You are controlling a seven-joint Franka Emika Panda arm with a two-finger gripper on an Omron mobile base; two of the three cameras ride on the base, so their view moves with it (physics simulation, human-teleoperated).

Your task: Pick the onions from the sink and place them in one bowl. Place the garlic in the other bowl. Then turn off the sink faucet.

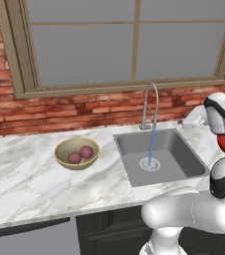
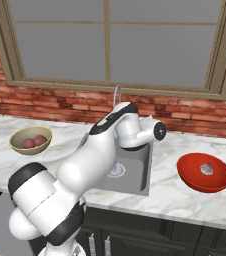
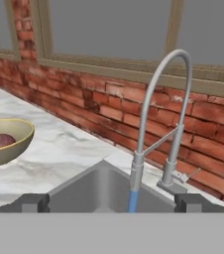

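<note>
Two reddish-purple onions (image 1: 80, 155) (image 2: 34, 142) lie in the yellowish-tan bowl (image 1: 64, 159) (image 2: 16, 145) (image 3: 15, 144) on the counter left of the sink (image 1: 176, 149) (image 2: 137, 175) (image 3: 84, 191). The pale garlic (image 2: 206, 169) rests in the red bowl (image 2: 190, 177) right of the sink. The silver gooseneck faucet (image 1: 149, 104) (image 3: 161, 94) stands behind the basin, and a blue stream of water (image 1: 151, 142) (image 3: 133, 201) runs from it to the drain. My gripper (image 3: 111, 203) is open and empty. It hovers over the sink's right side and faces the faucet.
Brick wall and a wide window sill run close behind the faucet. Marble counter stretches left of the tan bowl. My own arm crosses over the sink in the right base view and hides most of the faucet there.
</note>
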